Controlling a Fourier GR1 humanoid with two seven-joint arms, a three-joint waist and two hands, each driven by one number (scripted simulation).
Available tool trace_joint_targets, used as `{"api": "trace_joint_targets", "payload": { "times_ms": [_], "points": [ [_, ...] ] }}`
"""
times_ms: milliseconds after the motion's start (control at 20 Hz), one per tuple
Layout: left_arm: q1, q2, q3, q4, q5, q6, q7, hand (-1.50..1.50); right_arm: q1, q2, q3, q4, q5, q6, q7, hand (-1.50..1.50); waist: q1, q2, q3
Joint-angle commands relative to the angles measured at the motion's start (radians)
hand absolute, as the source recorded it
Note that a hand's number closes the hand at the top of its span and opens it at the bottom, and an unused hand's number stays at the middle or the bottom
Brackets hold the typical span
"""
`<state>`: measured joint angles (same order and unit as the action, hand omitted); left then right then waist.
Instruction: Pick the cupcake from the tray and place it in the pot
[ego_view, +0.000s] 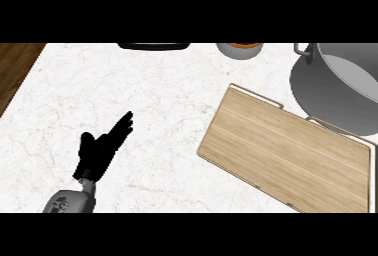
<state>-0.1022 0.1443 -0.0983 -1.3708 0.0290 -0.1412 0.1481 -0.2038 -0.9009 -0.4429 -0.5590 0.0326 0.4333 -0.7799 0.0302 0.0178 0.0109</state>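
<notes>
White marble counter (148, 90) with faint reddish veins spreads under me, and a strip of dark wood floor (16, 65) shows past its edge, beyond and to the left of my left hand (100, 150). That hand comes up from the lower edge on its grey forearm (70, 201); its black fingers are straight and apart, pointing up and to the right, with the thumb off to the left, and it holds nothing. It rests over bare stone, touching none of the objects.

Well to the right of the hand lies the wooden tray (288, 150), a pale slab set at a slant with thin metal handles along its far long side; its visible surface is bare. Farther right and beyond the tray stands the grey pot (332, 85), cut by the picture's right edge, its rim just beside the tray's far corner. I cannot see the cupcake on the tray or in the pot's visible part.

Far ahead, at the counter's back edge, sit a dark flat object (153, 46) and a pale cup with something orange in it (241, 49), both cropped. My right hand does not show.
</notes>
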Motion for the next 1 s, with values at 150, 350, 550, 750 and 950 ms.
{"api": "trace_joint_targets", "payload": {
  "times_ms": [150, 350, 550, 750, 950],
  "points": [
    [-0.020, -0.002, -0.009, 0.010, -0.010, -0.005, 0.020, 0.00, -0.095, -0.096, 0.029, 0.091, 0.079, -0.027, -0.191, 1.50, 0.013, -0.002, -0.002],
    [0.007, 0.002, 0.005, 0.006, 0.000, -0.017, -0.021, 0.00, -0.198, -0.083, 0.080, 0.131, 0.141, -0.119, -0.171, 1.50, 0.016, -0.005, -0.006],
    [-0.007, 0.002, 0.004, 0.004, -0.001, -0.022, 0.000, 0.00, -0.350, -0.127, 0.115, 0.157, 0.174, -0.102, -0.066, 1.50, 0.021, -0.006, -0.007],
    [-0.024, -0.007, 0.001, 0.011, -0.019, -0.005, 0.005, 0.00, -0.453, -0.129, 0.185, 0.179, 0.250, -0.098, -0.021, 1.50, 0.023, -0.003, -0.008],
    [-0.028, -0.013, 0.006, 0.007, -0.010, -0.007, 0.022, 0.00, -0.566, -0.078, 0.260, 0.186, 0.339, -0.163, 0.063, 1.50, 0.031, -0.001, -0.008]
  ]
}}
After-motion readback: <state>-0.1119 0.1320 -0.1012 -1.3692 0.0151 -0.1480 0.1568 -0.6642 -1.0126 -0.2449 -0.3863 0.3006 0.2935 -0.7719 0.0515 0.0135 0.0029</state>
